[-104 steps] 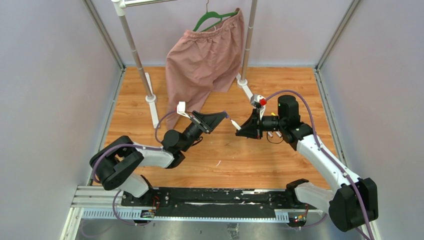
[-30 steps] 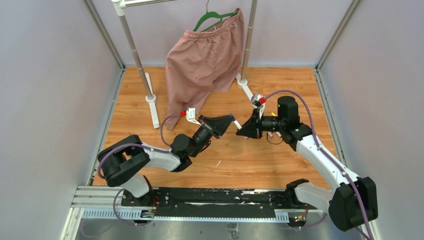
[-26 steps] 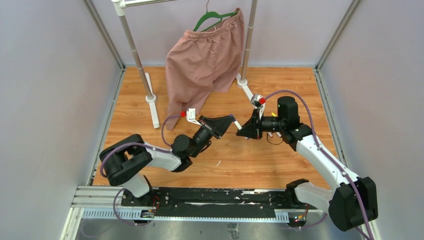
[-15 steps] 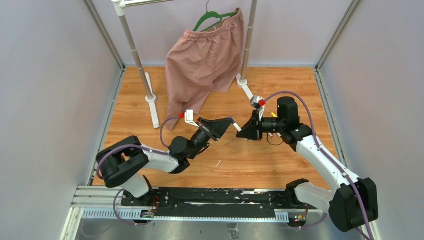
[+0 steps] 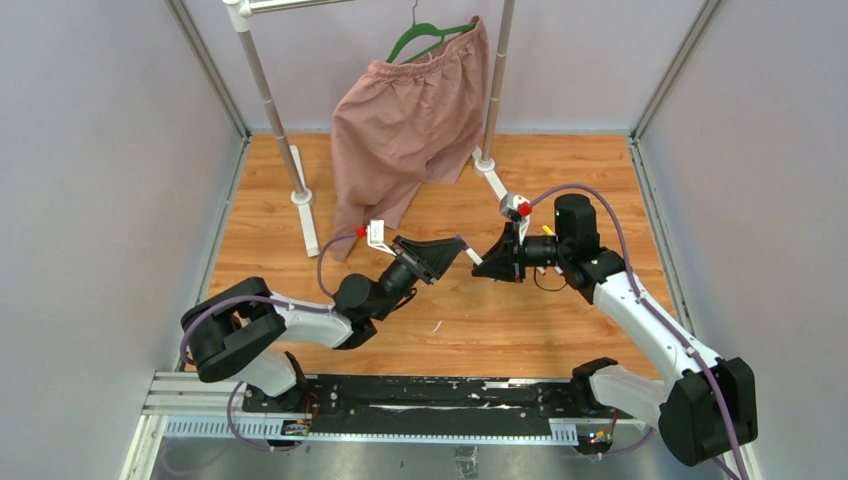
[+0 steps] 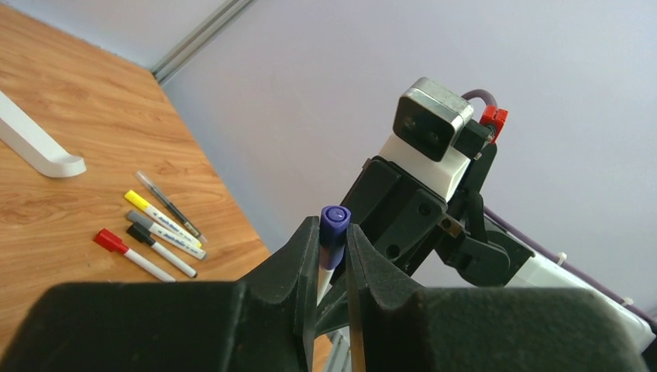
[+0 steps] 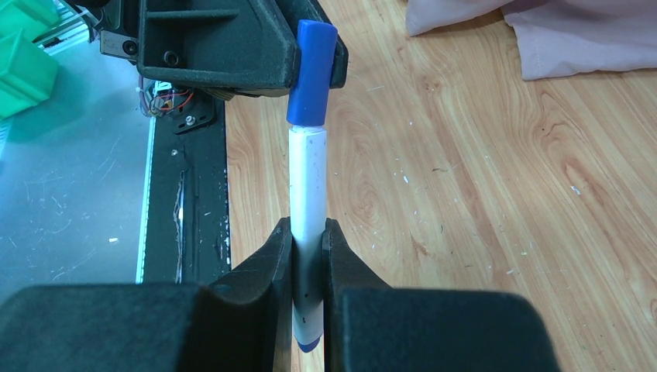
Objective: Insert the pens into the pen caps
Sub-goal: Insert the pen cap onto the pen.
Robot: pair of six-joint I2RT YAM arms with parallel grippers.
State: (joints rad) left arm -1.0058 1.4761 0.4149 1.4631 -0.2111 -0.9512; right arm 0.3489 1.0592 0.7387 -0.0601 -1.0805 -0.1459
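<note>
The right gripper (image 7: 307,248) clamps the slim white-barrelled marker pen (image 7: 307,182). Its short purple plastic cap (image 6: 335,218), fitted on the tip, sits between the fingers of the left gripper (image 6: 331,232). Whether these fingers pinch the cap or have let go is unclear.

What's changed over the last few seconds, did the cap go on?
The left gripper edged right, seating the purple cap onto the pen, then eased back slightly. The right gripper kept its clamp on the pen; shorts and rack unchanged.
</note>
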